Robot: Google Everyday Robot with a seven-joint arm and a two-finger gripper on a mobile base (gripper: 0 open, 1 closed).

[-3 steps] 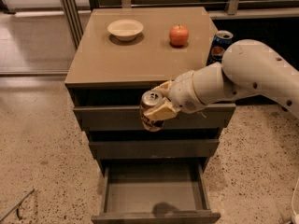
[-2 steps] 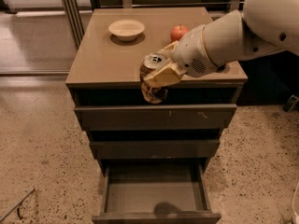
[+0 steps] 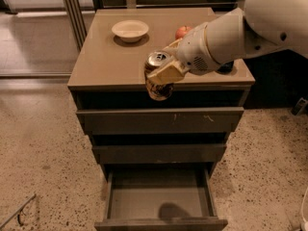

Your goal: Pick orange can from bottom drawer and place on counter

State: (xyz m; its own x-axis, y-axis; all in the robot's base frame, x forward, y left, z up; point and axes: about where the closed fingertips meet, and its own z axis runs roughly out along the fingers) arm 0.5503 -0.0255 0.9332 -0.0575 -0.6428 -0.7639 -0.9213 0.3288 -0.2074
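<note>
Camera view is showing a pale bowl (image 3: 130, 30) sitting at the back left of the bench (image 3: 106, 66). Right of it, the hand (image 3: 163, 75) is gripping the orange can (image 3: 157, 60), fingers closed around its body, can tilting and hanging in the air at the bench's front edge. A red apple (image 3: 181, 32) is sitting just behind the hand. The white arm (image 3: 231, 32) is reaching in from the right, covering most of a dark can (image 3: 225, 69). The bottom drawer (image 3: 159, 201) is standing pulled out, well below the can.

One orange can (image 3: 158, 60), one bowl (image 3: 130, 30), one apple (image 3: 182, 32), three drawers (image 3: 159, 121), one claw (image 3: 160, 77) (over counter (image 3: 106, 61) edge)
</note>
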